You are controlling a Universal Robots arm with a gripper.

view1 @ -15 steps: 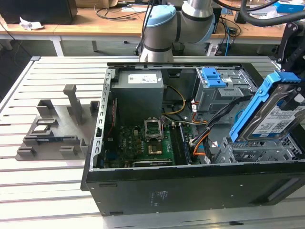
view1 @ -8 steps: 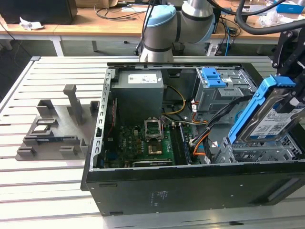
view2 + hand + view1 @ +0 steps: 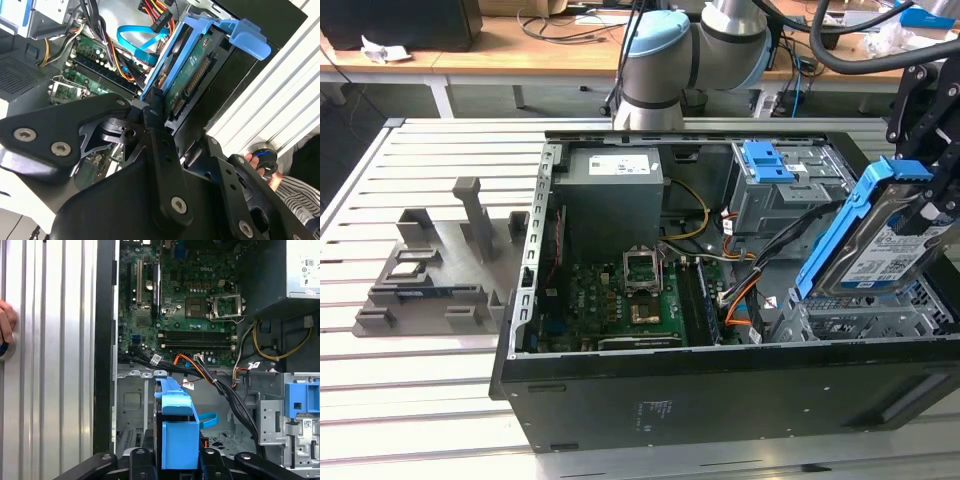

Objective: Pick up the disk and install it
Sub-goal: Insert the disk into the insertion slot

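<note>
While tilted over the case (image 3: 720,400), the disk (image 3: 885,250) sits clamped in the gripper (image 3: 177,462).

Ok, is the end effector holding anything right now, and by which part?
Yes, the disk. The end effector is shut on its upper end, fingers on either side of the blue rail, holding it tilted above the open case.
</note>
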